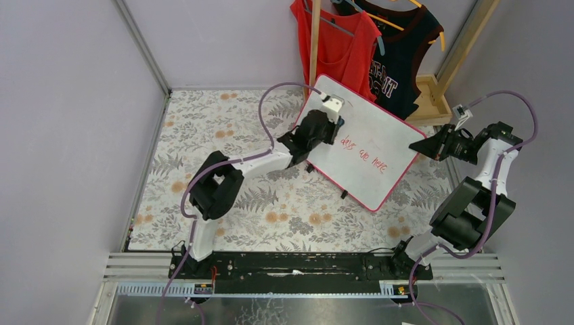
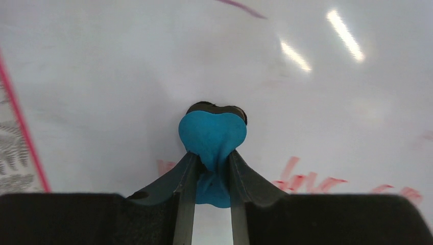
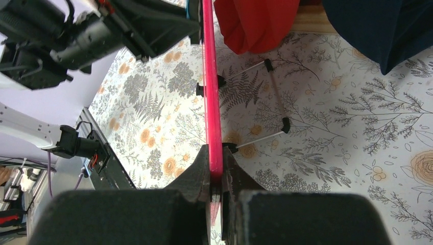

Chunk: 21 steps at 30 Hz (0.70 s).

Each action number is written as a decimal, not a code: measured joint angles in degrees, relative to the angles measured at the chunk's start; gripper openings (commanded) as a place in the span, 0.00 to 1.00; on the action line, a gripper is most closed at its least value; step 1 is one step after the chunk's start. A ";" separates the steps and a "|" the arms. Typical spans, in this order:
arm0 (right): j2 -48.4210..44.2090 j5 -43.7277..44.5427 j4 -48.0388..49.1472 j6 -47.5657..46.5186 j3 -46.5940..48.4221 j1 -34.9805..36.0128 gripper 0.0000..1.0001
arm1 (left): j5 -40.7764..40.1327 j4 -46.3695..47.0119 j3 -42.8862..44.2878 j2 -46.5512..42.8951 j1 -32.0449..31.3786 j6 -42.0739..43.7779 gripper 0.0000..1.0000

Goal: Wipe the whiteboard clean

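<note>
From above, the whiteboard (image 1: 379,128) sits askew on the floral table (image 1: 223,128) between the left gripper (image 1: 336,125) and right gripper (image 1: 414,146); the left wrist view shows a blue eraser (image 2: 212,133) pinched against it, and the right wrist view shows jaws clamped on its pink-red frame (image 3: 210,102).

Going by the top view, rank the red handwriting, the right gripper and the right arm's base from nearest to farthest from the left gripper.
1. Red handwriting: on the whiteboard, just right of the left gripper, which holds the blue eraser.
2. Right gripper: clamped on the whiteboard's right edge.
3. Right arm's base: farthest, at the view's bottom right.
</note>
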 measured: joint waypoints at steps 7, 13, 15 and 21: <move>0.02 -0.04 -0.20 -0.28 0.00 -0.28 0.00 | 0.48 0.55 -1.33 -0.94 -6.49 -0.11 0.00; 0.04 -0.17 -0.55 -0.81 0.00 -0.17 0.00 | 2.99 1.29 -5.22 -2.47 -4.79 -0.57 0.00; 0.11 -0.20 -0.57 -0.85 0.00 -0.09 0.00 | 3.89 1.31 -6.51 -2.84 -2.84 -1.01 0.00; 0.24 -0.31 -0.74 -1.14 0.00 0.00 0.00 | 4.68 1.14 -8.57 -3.21 6.69 -2.69 0.00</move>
